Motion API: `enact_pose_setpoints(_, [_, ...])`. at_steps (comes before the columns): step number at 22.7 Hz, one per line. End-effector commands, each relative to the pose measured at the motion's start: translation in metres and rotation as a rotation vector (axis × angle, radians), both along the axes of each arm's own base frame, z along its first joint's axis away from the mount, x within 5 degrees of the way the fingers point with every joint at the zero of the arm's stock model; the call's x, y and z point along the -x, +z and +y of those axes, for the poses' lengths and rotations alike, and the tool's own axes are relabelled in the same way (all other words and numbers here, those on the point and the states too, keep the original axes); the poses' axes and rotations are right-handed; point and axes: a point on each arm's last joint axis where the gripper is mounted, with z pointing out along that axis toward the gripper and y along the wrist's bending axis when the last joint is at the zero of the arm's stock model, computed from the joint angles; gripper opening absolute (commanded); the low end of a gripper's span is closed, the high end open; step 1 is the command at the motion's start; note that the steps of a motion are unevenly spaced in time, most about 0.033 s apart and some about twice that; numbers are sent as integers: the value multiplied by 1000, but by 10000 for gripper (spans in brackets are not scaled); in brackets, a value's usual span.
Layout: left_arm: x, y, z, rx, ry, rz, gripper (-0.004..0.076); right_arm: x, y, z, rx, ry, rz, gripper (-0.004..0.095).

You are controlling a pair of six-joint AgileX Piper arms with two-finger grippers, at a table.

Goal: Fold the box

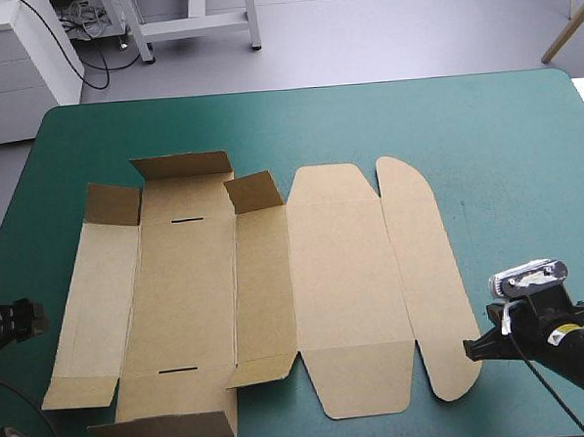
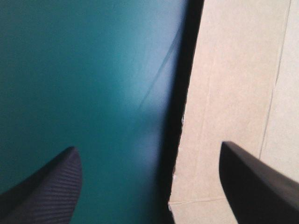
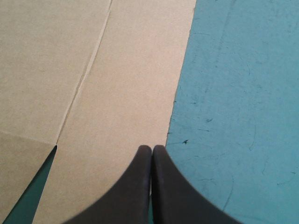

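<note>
Box point(image 1: 261, 289) flaps raised, seen only overhead.

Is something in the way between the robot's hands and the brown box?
No, nothing visible. The left gripper, open, is at the left edge of the box; the right gripper, shut, is at its right edge. Only bare teal-green cover lies beside them.

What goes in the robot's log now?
box: flat, some flaps raised | left gripper: open, at box's left edge | right gripper: shut, at box's right edge
</note>
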Motion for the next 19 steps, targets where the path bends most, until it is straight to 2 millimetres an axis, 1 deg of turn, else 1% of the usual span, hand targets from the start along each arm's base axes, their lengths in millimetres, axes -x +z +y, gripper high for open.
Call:
enact_pose_setpoints(1, [-3,-7,0,35,12,-8,577,-5,11,-1,-12,-17,-77,-19])
enact_pose_setpoints(7, [-7,-31,1,112,-39,42,577,-5,11,-1,-12,-17,-77,-19])
enact_pose_setpoints(8, [-8,-34,0,130,-49,36,577,-5,11,-1,-11,-16,-77,-19])
enact_pose_setpoints(9, [-11,-42,-4,177,-67,10,577,-5,11,-1,-11,-16,-77,-19])
enact_pose_setpoints(12, [-16,-51,-11,267,-105,-49,577,-5,10,-1,-11,-16,-76,-19])
enact_pose_setpoints(17, [-9,-69,-21,372,-145,18,577,-5,10,-1,-11,-16,-76,-19])
enact_pose_setpoints(19, [-8,-71,-27,419,-145,8,577,-5,10,-1,-11,-16,-76,-19])
